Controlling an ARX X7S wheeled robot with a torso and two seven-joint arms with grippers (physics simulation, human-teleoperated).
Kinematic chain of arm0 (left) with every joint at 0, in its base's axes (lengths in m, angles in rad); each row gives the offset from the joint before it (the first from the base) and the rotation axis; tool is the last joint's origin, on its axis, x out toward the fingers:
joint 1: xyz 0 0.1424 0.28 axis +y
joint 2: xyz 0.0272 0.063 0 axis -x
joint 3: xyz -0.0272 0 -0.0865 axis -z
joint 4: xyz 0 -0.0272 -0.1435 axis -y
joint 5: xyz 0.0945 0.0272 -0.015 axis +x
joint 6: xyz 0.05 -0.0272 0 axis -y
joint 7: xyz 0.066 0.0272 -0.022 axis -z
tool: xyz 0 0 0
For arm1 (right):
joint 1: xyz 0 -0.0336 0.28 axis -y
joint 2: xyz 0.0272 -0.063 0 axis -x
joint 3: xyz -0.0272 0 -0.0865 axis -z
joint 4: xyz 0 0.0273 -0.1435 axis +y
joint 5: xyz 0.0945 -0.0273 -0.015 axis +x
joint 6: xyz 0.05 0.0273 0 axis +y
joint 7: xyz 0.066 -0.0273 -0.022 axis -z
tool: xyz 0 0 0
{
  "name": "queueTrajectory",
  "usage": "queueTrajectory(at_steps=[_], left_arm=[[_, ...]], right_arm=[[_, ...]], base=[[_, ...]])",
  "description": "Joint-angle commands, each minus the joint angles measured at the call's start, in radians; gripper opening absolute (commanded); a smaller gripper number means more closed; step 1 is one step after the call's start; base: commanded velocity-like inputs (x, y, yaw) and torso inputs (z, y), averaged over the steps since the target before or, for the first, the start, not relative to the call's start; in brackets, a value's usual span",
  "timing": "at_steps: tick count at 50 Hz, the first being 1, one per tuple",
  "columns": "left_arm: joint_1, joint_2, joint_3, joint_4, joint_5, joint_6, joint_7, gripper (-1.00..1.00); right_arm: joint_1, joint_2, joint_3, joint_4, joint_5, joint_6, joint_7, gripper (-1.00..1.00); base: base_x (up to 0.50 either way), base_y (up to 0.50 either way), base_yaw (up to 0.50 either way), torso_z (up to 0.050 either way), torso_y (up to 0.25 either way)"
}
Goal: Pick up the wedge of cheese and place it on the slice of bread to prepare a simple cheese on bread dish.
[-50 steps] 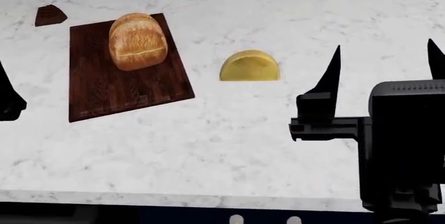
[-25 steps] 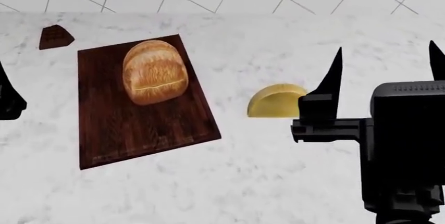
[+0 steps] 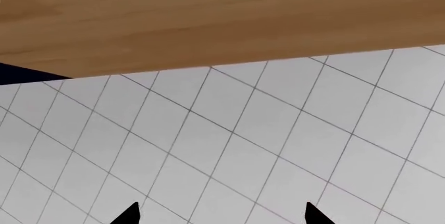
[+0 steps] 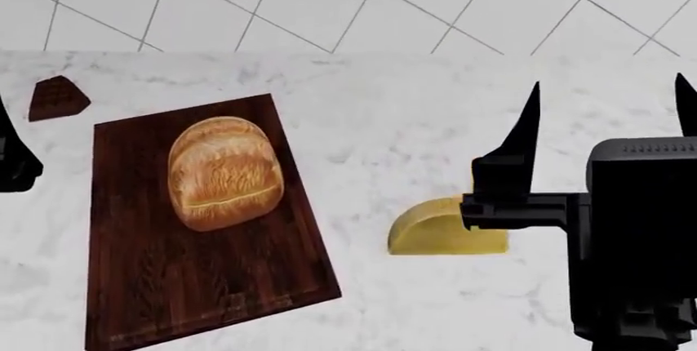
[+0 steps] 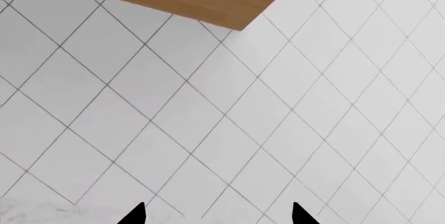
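Cheese (image 4: 433, 227): I see it lying on the white marble tabletop (image 4: 360, 131), flat cut edge down toward the near side, rounded rind up. Its right part is hidden behind my right gripper.
Bread (image 4: 224, 172): it sits on the dark wooden board (image 4: 163, 277), in the board's far half, well apart from the cheese, which lies to its right.
Board: it lies on the left part of the tabletop, turned a little askew.
Right gripper (image 4: 608, 122): raised in front of the head camera, its two pointed fingers (image 4: 527, 135) standing upright and spread wide with nothing between them. From the head view it overlaps the cheese, but I cannot tell whether it touches it.
Right wrist view: only the two finger tips (image 5: 135, 214) against tiled wall (image 5: 222, 130), a strip of wood above, and a corner of tabletop.
Left gripper (image 3: 221, 216): in its wrist view the tips stand apart, released, pointing at tiled wall under a wooden cabinet (image 3: 208, 21). In the head view only a dark part shows at the left edge.
Small brown piece (image 4: 57, 98): it lies on the tabletop beyond the board's far left corner.
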Motion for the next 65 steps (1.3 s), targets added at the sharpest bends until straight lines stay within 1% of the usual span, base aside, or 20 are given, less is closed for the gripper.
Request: queueTrajectory(at_steps=[1, 9, 20, 23, 25, 27, 35, 38, 39, 44, 56, 59, 65], left_arm=[[0.01, -0.001, -0.001, -0.002, -0.004, 0.008, -0.004, 1.0], [-0.003, -0.001, 0.007, -0.002, -0.008, -0.001, -0.008, 1.0], [0.007, -0.003, 0.008, -0.003, -0.01, 0.006, -0.012, 1.0], [0.018, -0.004, 0.011, -0.014, -0.005, 0.024, -0.01, 1.0], [0.02, -0.003, 0.014, -0.013, -0.005, 0.024, -0.012, 1.0], [0.022, -0.004, 0.016, -0.017, -0.004, 0.029, -0.011, 1.0], [0.024, -0.005, 0.021, -0.021, -0.004, 0.032, -0.014, 1.0], [0.021, -0.006, 0.026, -0.025, -0.003, 0.034, -0.015, 1.0], [0.018, 0.002, 0.016, -0.02, -0.018, 0.022, -0.015, 1.0], [0.016, -0.001, 0.027, -0.024, -0.012, 0.023, -0.019, 1.0], [0.006, -0.001, 0.038, -0.035, -0.013, 0.026, -0.022, 1.0], [0.003, -0.001, 0.044, -0.039, -0.011, 0.028, -0.023, 1.0], [0.006, 0.0, 0.056, -0.051, -0.008, 0.043, -0.021, 1.0]], right_arm=[[-0.014, 0.004, 0.011, -0.008, 0.005, -0.001, 0.003, 1.0], [-0.027, 0.006, 0.019, 0.005, 0.009, -0.012, 0.002, 1.0], [-0.026, 0.01, 0.024, -0.002, 0.016, 0.003, 0.003, 1.0], [-0.042, 0.018, 0.021, -0.002, 0.025, -0.017, -0.016, 1.0], [-0.045, 0.016, 0.044, 0.0, 0.053, -0.023, -0.038, 1.0], [-0.043, 0.035, 0.028, -0.005, 0.049, -0.016, -0.048, 1.0], [-0.064, 0.072, 0.046, -0.008, 0.077, -0.005, -0.088, 1.0], [-0.083, 0.077, 0.068, 0.01, 0.106, -0.033, -0.125, 1.0], [-0.087, 0.1, 0.051, 0.012, 0.099, -0.038, -0.142, 1.0], [-0.1, 0.143, 0.033, 0.025, 0.12, -0.044, -0.203, 1.0], [-0.077, 0.198, 0.044, 0.029, 0.178, 0.013, -0.272, 1.0], [-0.082, 0.225, 0.03, 0.052, 0.167, -0.015, -0.3, 1.0], [-0.1, 0.23, 0.066, 0.1, 0.192, -0.045, -0.335, 1.0]], base=[[0.31, 0.0, 0.0, 0.0, 0.0], [0.3, 0.0, 0.0, 0.0, 0.001], [0.13, 0.0, 0.0, 0.0, 0.0], [0.0, 0.0, 0.0, 0.0, 0.0], [0.0, 0.0, 0.0, 0.0, 0.0], [0.0, 0.0, 0.0, 0.0, 0.0], [0.0, 0.0, 0.0, 0.0, 0.0], [0.0, 0.0, 0.0, 0.0, 0.0], [0.0, 0.0, 0.0, 0.0, 0.0], [0.0, 0.0, 0.0, 0.0, 0.0], [0.0, 0.0, 0.0, 0.0, 0.0], [0.0, 0.0, 0.0, 0.0, 0.0], [0.0, 0.0, 0.0, 0.0, 0.0]])
